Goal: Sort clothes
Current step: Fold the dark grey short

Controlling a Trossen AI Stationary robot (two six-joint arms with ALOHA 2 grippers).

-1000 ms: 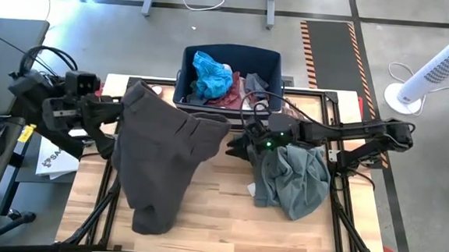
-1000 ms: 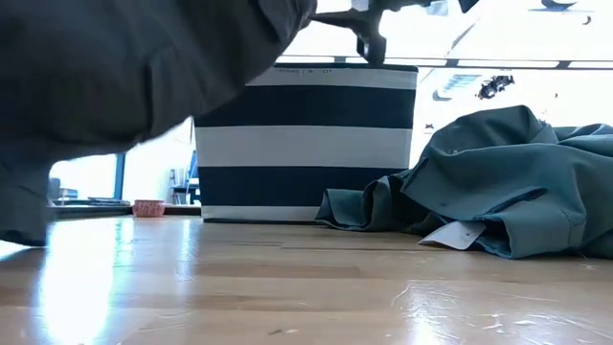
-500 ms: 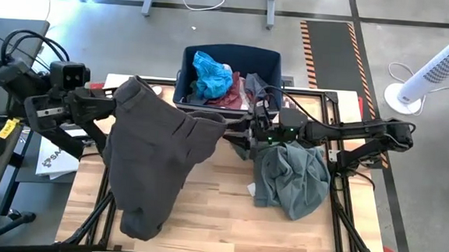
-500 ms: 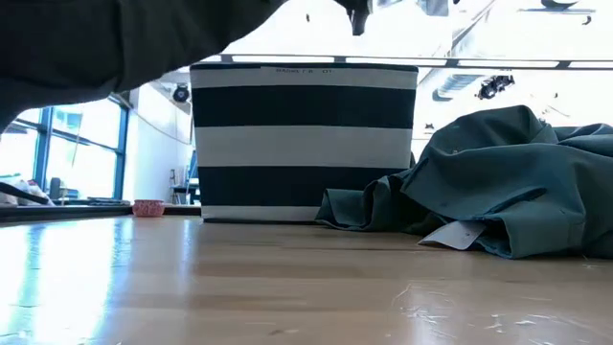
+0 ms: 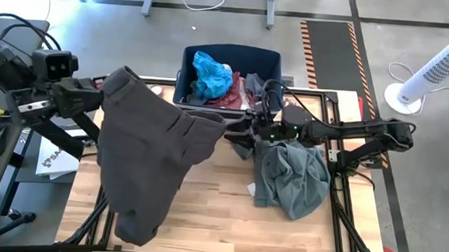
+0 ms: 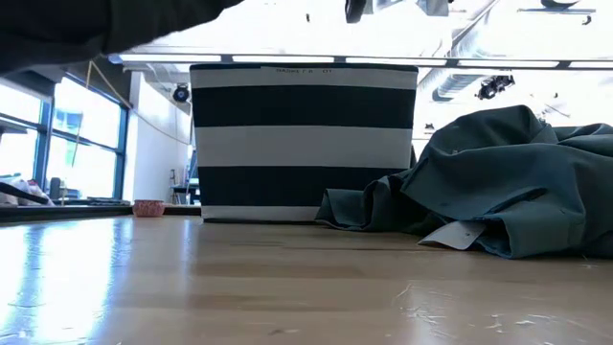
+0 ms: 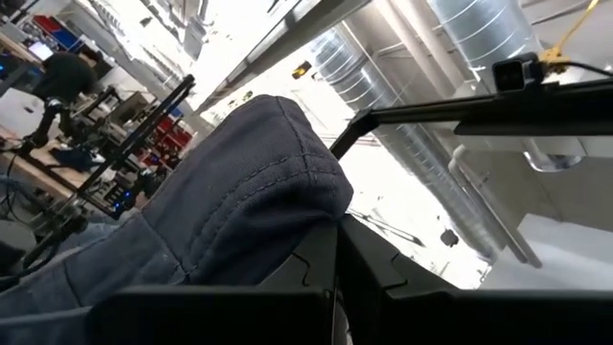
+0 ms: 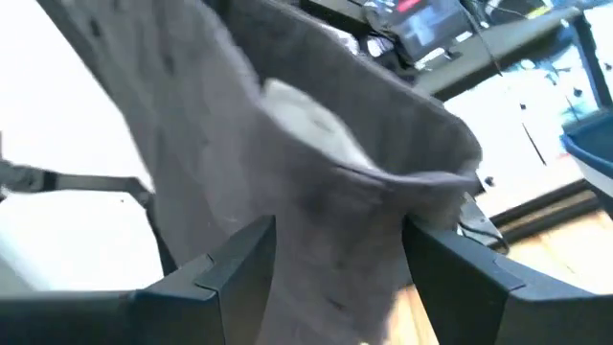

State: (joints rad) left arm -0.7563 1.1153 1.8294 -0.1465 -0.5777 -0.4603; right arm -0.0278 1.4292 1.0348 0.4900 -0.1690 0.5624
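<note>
High view: left gripper [image 5: 100, 95], jaws clenched on trousers [image 5: 148, 156], is holding them up at 9 o'clock; right gripper [image 5: 236, 129], jaws spread, is flanking their other corner near shirt [image 5: 291, 181].

The high view looks straight down on the whole table [image 5: 204, 211], bin [image 5: 228, 60] at upper centre. The low view sits at tabletop level, close, facing that bin's striped wall and the shirt [image 6: 508, 182] at right; both views share these. Each wrist view looks past its own fingers, very near the trousers [image 7: 239, 192].
</note>
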